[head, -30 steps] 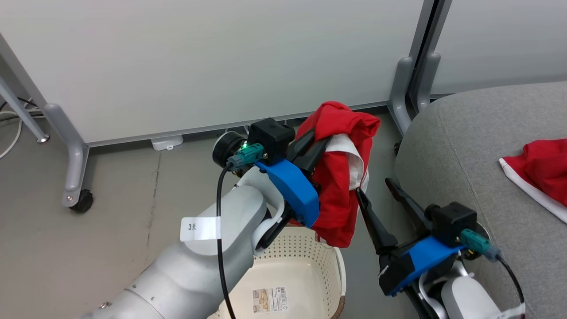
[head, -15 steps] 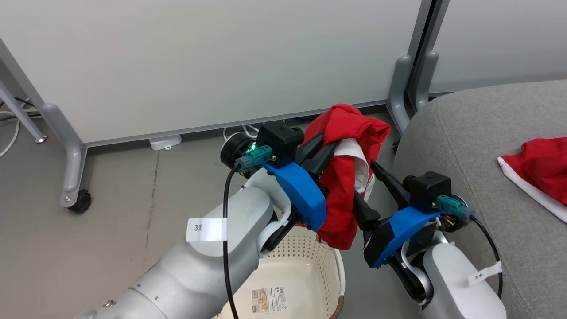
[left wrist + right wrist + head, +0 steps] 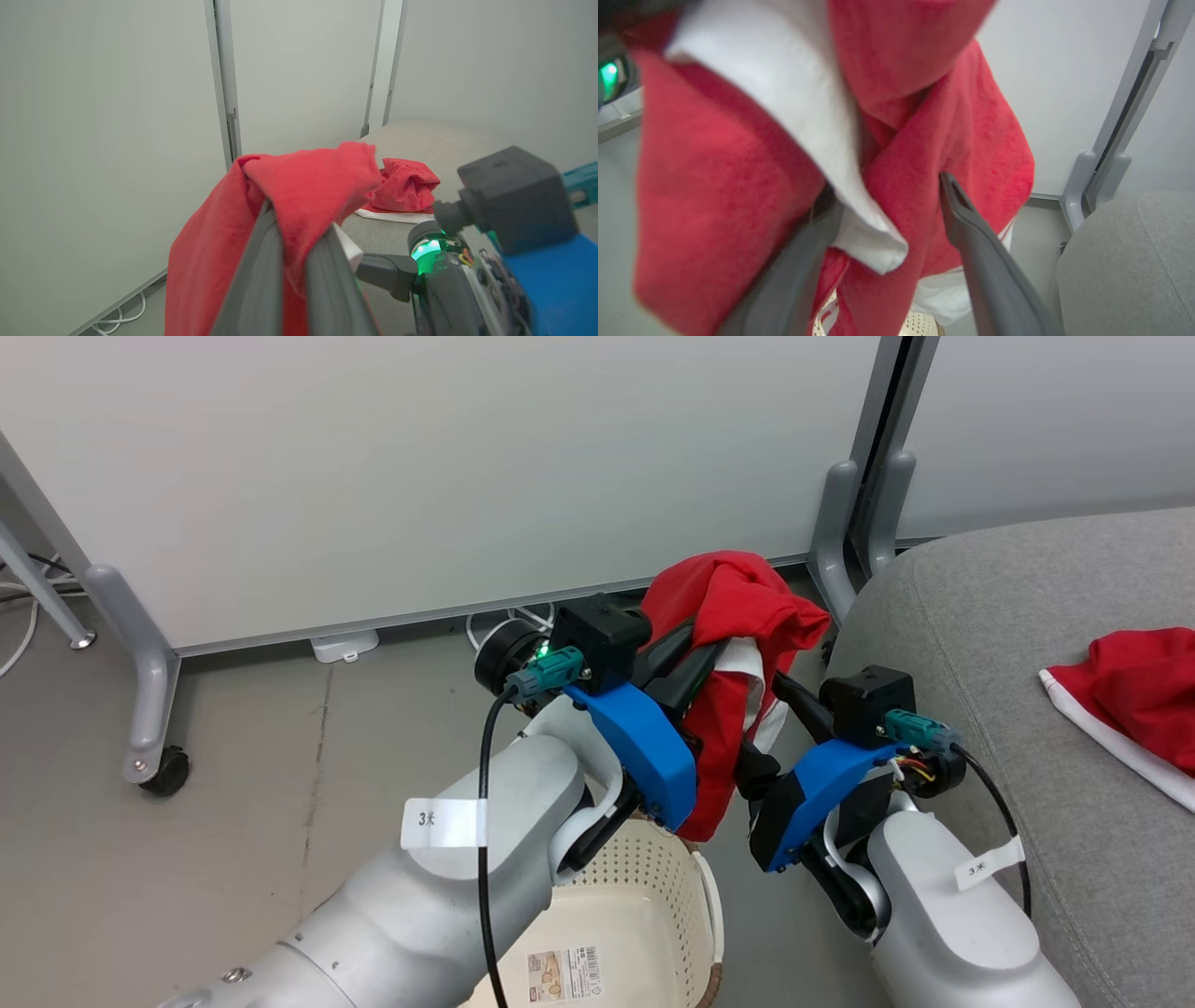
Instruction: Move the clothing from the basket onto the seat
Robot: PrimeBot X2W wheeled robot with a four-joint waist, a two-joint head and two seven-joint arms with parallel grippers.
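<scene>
A: Which way is the grey seat [image 3: 980, 635] from the hanging red garment [image 3: 747, 607]?
B: Just to the robot's right; the basket [image 3: 653, 873] sits below it.
A: And the pincers?
B: The left gripper [image 3: 301, 219] is pressed together on the garment's top fold, cloth hanging long-axis down. The right gripper [image 3: 887, 193], nearer the seat, stands spread wide, straddling the cloth.

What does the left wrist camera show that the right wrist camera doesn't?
Left wrist view: a second red garment lying on the seat, and the left gripper shut on the hanging garment. Right wrist view: the perforated wall of the basket below, and the right gripper open, fingers either side of the cloth. Shared: the hanging garment, the seat, pale wall panels.
</scene>
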